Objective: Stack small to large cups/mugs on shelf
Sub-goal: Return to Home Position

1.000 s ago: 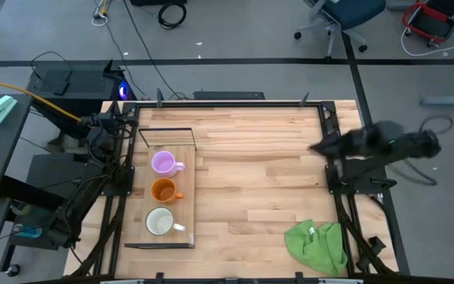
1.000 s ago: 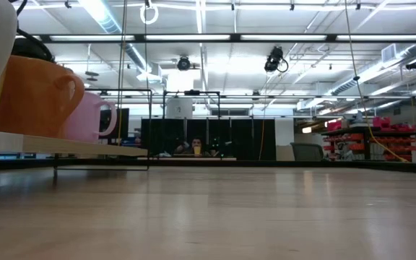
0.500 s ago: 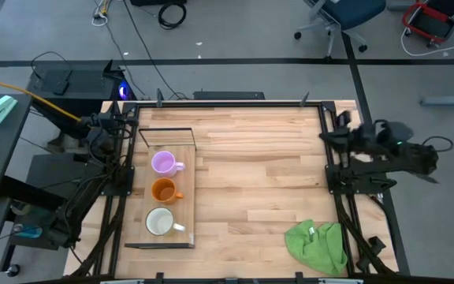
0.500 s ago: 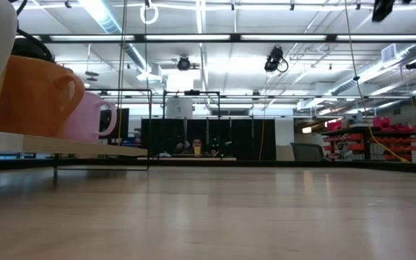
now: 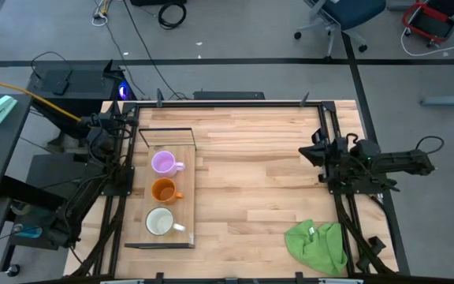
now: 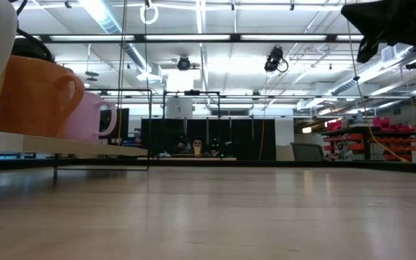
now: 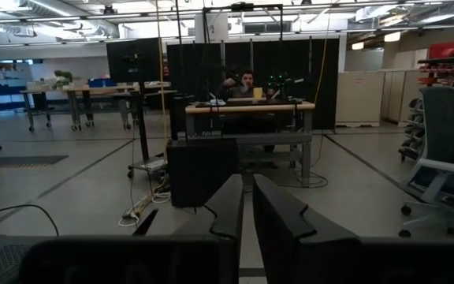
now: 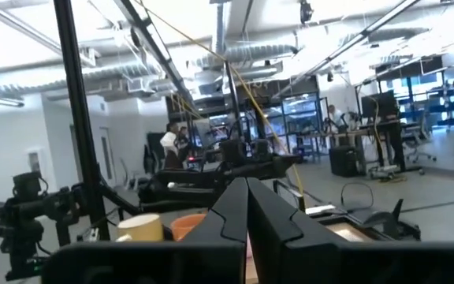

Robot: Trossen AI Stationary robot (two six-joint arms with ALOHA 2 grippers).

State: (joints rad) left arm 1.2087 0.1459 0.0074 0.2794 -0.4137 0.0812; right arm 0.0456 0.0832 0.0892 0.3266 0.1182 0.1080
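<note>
Three mugs stand in a row on the light-wood shelf (image 5: 181,207) at the table's left: purple (image 5: 162,162) farthest, orange (image 5: 163,190) in the middle, white (image 5: 160,222) nearest. The low view shows the orange mug (image 6: 35,94) and the purple one (image 6: 89,115) up close. My left gripper (image 7: 247,201) is parked, shut, at the table's far left corner (image 5: 117,122) and holds nothing. My right gripper (image 5: 310,151) hovers shut at the right edge, pointing across the table toward the mugs, far from them.
A crumpled green cloth (image 5: 318,244) lies near the table's near right corner. Black frame rails run along the table's left and right edges. The wooden top between the shelf and my right arm is bare. A person sits at a desk (image 7: 247,79) far off.
My right gripper has come down at the table's right edge and its arm has folded in; it now shows at the top right of the low view. The mugs and the shelf have not moved.
</note>
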